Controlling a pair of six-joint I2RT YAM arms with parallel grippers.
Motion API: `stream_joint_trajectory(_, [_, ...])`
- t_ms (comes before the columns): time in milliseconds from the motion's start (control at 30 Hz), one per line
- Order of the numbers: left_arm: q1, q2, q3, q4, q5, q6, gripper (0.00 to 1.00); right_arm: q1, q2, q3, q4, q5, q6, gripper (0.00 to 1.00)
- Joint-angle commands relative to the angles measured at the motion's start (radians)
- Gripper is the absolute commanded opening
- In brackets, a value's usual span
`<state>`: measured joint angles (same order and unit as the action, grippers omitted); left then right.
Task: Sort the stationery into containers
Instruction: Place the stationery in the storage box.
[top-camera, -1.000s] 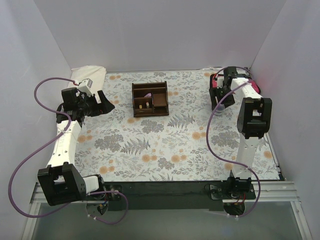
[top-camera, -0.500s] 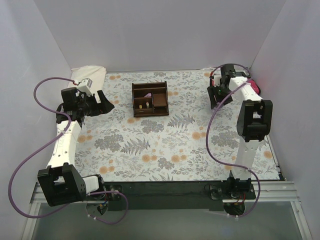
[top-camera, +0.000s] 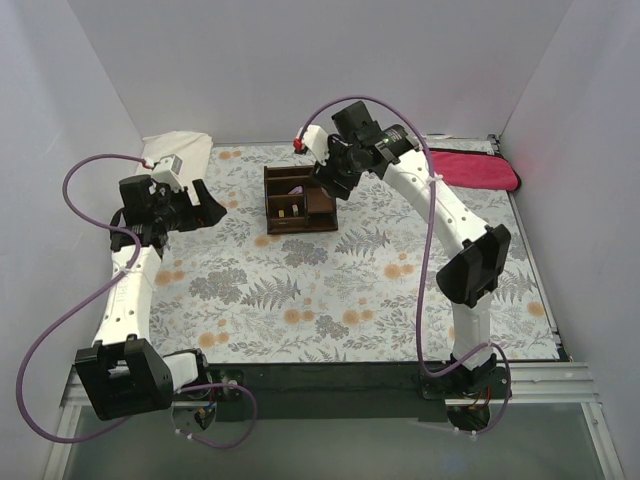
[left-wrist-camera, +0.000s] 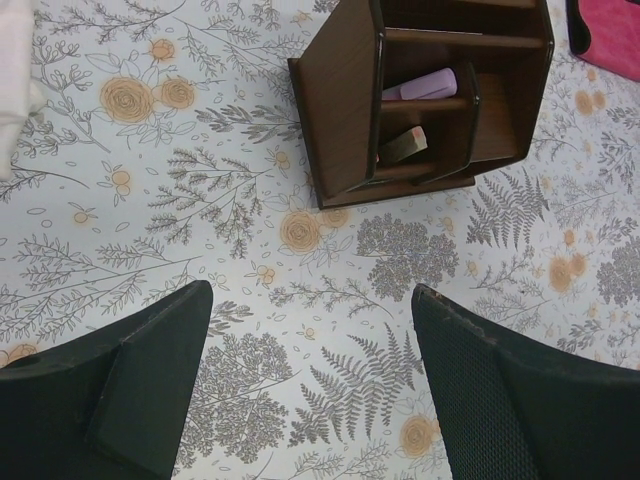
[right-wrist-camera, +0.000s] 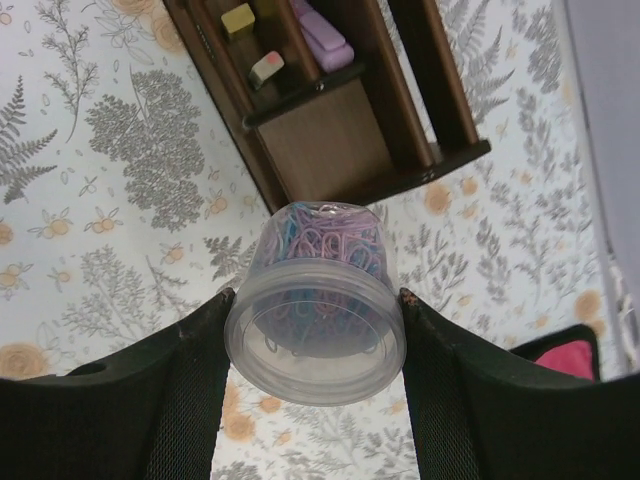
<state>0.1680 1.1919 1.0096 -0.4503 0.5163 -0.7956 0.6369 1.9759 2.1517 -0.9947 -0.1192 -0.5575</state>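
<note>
The dark wooden organizer (top-camera: 300, 200) stands at the back middle of the floral table. My right gripper (top-camera: 328, 180) hovers over its right side, shut on a clear plastic jar of coloured paper clips (right-wrist-camera: 316, 330) that sits squeezed between both fingers (right-wrist-camera: 190, 400). Below the jar, the organizer (right-wrist-camera: 330, 150) holds a lilac eraser (right-wrist-camera: 322, 40), a small tan block (right-wrist-camera: 238, 18) and a pink-and-white eraser (right-wrist-camera: 266, 68). Out to the left my left gripper (top-camera: 205, 205) is open over bare tabletop (left-wrist-camera: 310, 292), with the organizer (left-wrist-camera: 350, 100) ahead of it.
A magenta folded cloth (top-camera: 470, 168) lies at the back right. A white folded cloth (top-camera: 180, 150) lies in the back left corner. White walls enclose the table on three sides.
The right arm has swung from the back right corner, beside the magenta cloth, leftward to above the organizer, carrying the jar. The left arm has barely moved.
</note>
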Motion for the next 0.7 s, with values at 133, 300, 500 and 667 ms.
stream_joint_trajectory(133, [-0.002,-0.110,-0.014,-0.034,-0.004,0.015,0.79,0.075,0.144,0.125,-0.061,0.114,-0.242,0.01])
stream_joint_trajectory(300, [-0.001,-0.135,-0.031,-0.039,-0.007,0.007,0.79,0.096,0.230,0.166,-0.051,0.150,-0.260,0.01])
stream_joint_trajectory(500, [-0.001,-0.140,-0.031,-0.048,-0.016,0.012,0.79,0.110,0.264,0.181,-0.012,0.177,-0.282,0.01])
stream_joint_trajectory(667, [-0.002,-0.138,-0.037,-0.053,-0.018,0.015,0.79,0.118,0.268,0.183,0.027,0.199,-0.312,0.01])
